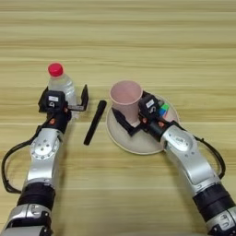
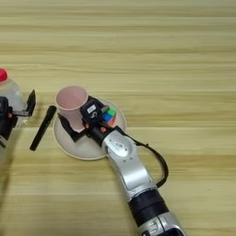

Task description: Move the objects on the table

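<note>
A clear bottle [image 1: 60, 83] with a red cap stands on the table [image 1: 138, 41] at the left. My left gripper [image 1: 65, 96] is open around it, with one finger [image 1: 84, 97] a little to its right and the other on its left. A pale pink cup [image 1: 125, 97] stands upright on the left part of a beige plate [image 1: 138, 140]. My right gripper [image 1: 133, 117] is closing on the cup's lower half, one finger [image 1: 121, 123] in front on its left and the other on its right.
A black marker [image 1: 94, 122] lies on the wood between the bottle and the plate. A small multicoloured cube [image 1: 162, 109] sits on the plate's far right, just behind my right gripper. Bare planks stretch across the far half and the right side.
</note>
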Controlling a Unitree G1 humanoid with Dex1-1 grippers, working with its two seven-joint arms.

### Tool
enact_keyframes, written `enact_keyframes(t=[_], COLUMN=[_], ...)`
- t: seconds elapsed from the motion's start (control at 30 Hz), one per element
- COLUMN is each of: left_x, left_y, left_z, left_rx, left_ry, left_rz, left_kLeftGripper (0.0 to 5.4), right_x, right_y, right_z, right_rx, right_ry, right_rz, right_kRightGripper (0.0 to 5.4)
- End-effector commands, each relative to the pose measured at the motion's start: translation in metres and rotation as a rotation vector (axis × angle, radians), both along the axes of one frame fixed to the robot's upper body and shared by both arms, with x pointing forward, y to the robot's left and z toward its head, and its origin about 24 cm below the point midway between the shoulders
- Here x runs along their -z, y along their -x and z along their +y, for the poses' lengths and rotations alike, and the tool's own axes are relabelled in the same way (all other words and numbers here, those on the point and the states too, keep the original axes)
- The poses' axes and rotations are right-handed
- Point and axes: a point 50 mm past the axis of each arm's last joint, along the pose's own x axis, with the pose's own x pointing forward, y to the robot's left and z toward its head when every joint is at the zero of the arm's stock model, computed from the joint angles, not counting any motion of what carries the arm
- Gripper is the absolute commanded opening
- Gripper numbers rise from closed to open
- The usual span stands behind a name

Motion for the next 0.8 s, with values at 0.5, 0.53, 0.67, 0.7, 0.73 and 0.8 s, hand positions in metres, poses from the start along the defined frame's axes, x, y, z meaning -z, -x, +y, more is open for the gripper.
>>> enact_keyframes(t=[0.5,0.53,0.67,0.7,0.73,0.8], left_x=[0.002,0.002,0.002,0.002,0.002,0.002], left_y=[0.003,0.003,0.005,0.006,0.006,0.007], left_z=[-0.003,-0.003,-0.004,-0.004,-0.004,-0.005], left_rx=[0.004,0.005,0.006,0.007,0.007,0.009], left_ry=[-0.01,-0.01,-0.009,-0.009,-0.01,-0.011], left_rz=[0.007,0.008,0.01,0.01,0.01,0.01], left_kLeftGripper=[5.4,5.4,5.4,5.4,5.4,5.4], right_x=[-0.018,-0.02,-0.031,-0.034,-0.036,-0.041], right_y=[-0.002,-0.002,-0.001,-0.001,-0.001,-0.002], right_z=[-0.005,-0.007,-0.014,-0.015,-0.017,-0.022], right_rx=[0.032,0.04,0.072,0.083,0.093,0.115], right_ry=[-0.044,-0.048,-0.07,-0.074,-0.077,-0.086], right_rz=[-0.067,-0.075,-0.111,-0.12,-0.128,-0.141], right_kRightGripper=[4.36,4.36,4.36,4.36,4.36,4.36])
